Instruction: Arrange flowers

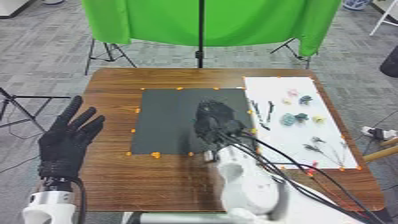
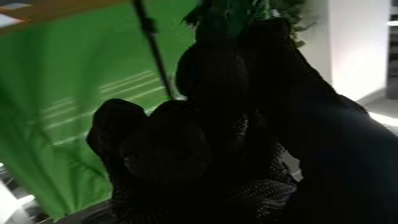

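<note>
Fingers on the right hand (image 1: 216, 122) are curled, pinching a dark green feathery sprig (image 2: 233, 14), and that hand's over the black rectangular mat (image 1: 167, 117), toward its right edge. Left hand (image 1: 64, 145) is up by the left edge of the brown wooden surface (image 1: 111, 120), fingers open and spread. More flowers lie on the white rectangular sheet (image 1: 284, 135) to the right: pink blooms (image 1: 292, 93) near its far edge, a round blue-green bloom (image 1: 288, 119) and a pale yellow one (image 1: 318, 119) around the middle, two thin dark stems (image 1: 269, 111) along the left edge, and grey-green sprigs (image 1: 313, 148) nearer the robot.
</note>
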Action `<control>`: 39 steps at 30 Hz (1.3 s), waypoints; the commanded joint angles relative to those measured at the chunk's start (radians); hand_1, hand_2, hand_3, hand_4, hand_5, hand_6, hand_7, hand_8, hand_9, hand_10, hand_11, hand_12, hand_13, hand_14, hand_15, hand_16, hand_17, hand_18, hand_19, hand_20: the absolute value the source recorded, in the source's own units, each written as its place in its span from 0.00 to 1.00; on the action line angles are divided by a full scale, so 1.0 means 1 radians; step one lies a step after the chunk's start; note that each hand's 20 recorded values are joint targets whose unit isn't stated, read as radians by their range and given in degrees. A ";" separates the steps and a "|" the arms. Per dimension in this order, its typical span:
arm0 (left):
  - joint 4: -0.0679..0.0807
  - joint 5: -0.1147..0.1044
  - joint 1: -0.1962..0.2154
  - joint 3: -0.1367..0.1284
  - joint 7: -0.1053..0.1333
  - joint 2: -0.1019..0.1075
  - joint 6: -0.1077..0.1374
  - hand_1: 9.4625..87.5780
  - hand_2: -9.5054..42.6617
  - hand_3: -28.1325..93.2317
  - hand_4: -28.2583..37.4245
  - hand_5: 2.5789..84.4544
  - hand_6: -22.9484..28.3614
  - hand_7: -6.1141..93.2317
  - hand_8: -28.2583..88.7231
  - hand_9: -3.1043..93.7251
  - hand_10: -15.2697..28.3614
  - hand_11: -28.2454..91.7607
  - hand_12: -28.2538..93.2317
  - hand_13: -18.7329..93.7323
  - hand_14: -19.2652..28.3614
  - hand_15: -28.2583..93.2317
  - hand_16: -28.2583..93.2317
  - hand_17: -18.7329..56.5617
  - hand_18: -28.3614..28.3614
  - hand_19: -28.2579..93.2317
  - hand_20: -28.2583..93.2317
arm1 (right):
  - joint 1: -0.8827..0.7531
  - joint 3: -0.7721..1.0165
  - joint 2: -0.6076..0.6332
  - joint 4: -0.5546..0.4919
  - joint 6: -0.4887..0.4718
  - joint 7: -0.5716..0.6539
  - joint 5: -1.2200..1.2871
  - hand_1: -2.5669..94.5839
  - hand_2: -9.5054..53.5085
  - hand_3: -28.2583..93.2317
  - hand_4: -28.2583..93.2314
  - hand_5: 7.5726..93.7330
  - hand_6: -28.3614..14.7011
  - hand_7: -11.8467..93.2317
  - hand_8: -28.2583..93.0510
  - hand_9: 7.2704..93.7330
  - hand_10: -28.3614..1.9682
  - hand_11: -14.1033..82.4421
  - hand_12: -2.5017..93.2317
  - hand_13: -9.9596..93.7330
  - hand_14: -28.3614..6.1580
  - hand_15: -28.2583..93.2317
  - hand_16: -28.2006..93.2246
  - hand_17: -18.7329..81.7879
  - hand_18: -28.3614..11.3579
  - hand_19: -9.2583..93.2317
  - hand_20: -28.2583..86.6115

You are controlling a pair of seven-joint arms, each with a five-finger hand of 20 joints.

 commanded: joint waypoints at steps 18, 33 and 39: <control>0.025 0.033 -0.125 0.029 -0.082 0.014 -0.032 0.14 0.30 0.87 0.00 0.35 0.54 0.18 0.15 0.33 0.75 0.38 0.31 0.35 0.97 0.57 0.16 0.10 1.00 0.68 0.21 | 0.256 -0.213 -0.318 0.349 -0.145 0.003 0.247 0.55 0.00 0.82 0.00 0.96 0.59 0.35 0.30 0.96 0.56 0.70 0.27 0.94 0.62 0.86 0.41 0.72 0.17 1.00 0.70; 0.040 0.042 -0.160 0.038 -0.117 0.006 -0.061 0.15 0.30 0.88 0.00 0.35 0.54 0.18 0.15 0.33 0.75 0.38 0.31 0.35 0.97 0.57 0.16 0.10 1.00 0.68 0.21 | 0.262 -0.235 -0.339 0.384 -0.171 0.063 0.286 0.49 0.04 0.83 0.00 1.00 0.64 0.31 0.25 1.00 0.57 0.68 0.26 0.96 0.60 0.85 0.41 0.74 0.14 1.00 0.71; 0.046 0.042 -0.169 0.041 -0.119 0.010 -0.071 0.16 0.30 0.88 0.00 0.35 0.54 0.18 0.15 0.33 0.75 0.38 0.31 0.35 0.97 0.57 0.16 0.10 1.00 0.68 0.21 | 0.263 -0.235 -0.332 0.378 -0.168 0.062 0.297 0.46 0.07 0.83 0.00 1.00 0.66 0.33 0.13 1.00 0.56 0.67 0.25 0.95 0.59 0.85 0.42 0.72 0.13 1.00 0.71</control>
